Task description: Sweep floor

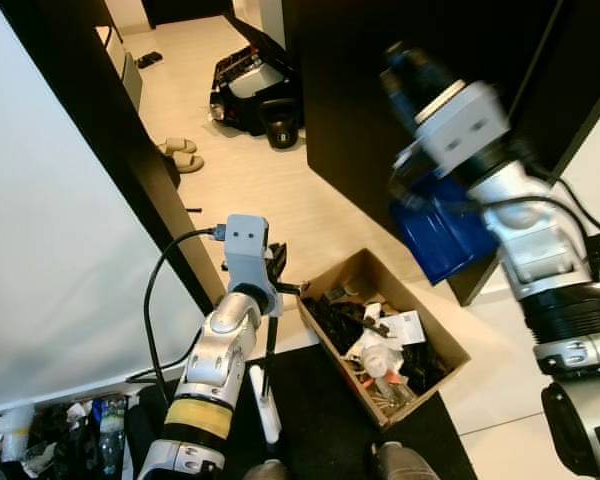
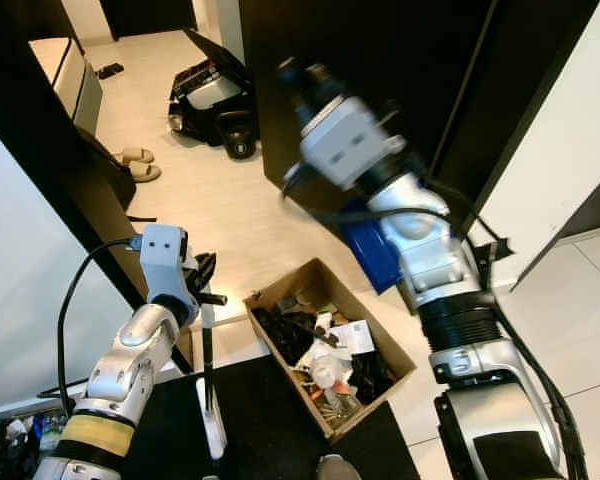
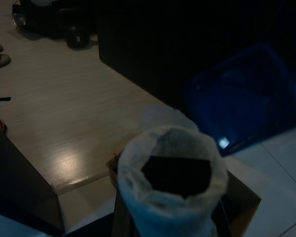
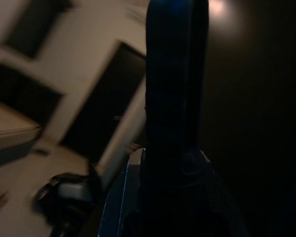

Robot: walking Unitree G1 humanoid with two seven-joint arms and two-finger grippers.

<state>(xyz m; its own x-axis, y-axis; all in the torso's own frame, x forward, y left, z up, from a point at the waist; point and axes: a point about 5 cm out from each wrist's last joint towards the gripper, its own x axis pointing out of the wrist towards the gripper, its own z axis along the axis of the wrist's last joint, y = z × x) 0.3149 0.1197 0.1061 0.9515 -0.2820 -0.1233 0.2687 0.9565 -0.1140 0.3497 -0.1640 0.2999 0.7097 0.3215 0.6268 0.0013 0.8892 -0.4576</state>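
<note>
My left gripper is shut on the thin black stick of a broom, which stands nearly upright and ends low down in a white part over the black mat. In the left wrist view the broom's pale, round handle end sits close to the lens. My right gripper is raised high on the right and is shut on the handle of a blue dustpan. The dustpan hangs in the air above and to the right of the box, in front of the dark cabinet.
An open cardboard box full of rubbish sits on the floor between the arms, partly on a black mat. A dark cabinet stands behind it and a white panel stands at the left. Slippers, a kettlebell and a black case lie farther off.
</note>
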